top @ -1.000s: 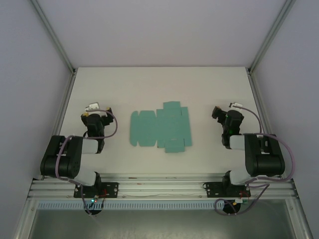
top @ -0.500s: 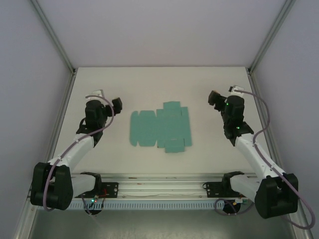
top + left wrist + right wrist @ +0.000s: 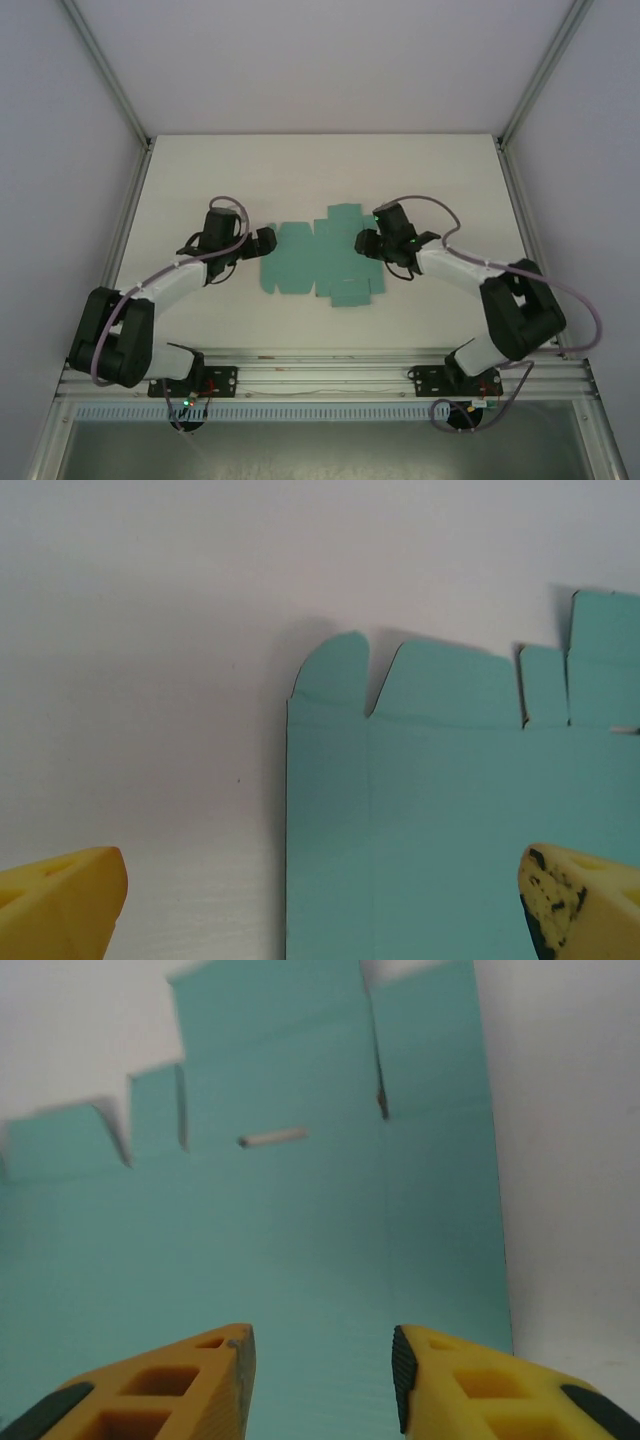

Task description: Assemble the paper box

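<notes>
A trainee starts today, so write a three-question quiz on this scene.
1. True or false: the flat teal-green die-cut card sheet is already folded into a box.
2. Pick one. The left claw is at the sheet's: A) left edge, B) far edge, C) middle.
3. Fill in: the right claw, over the sheet, has its jaws ____.

Key: 1 false; 2 A; 3 open.

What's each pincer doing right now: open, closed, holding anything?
Left pincer: open wide, holding nothing, over an edge of the paper box.
Right pincer: open, holding nothing, above the paper box.
</notes>
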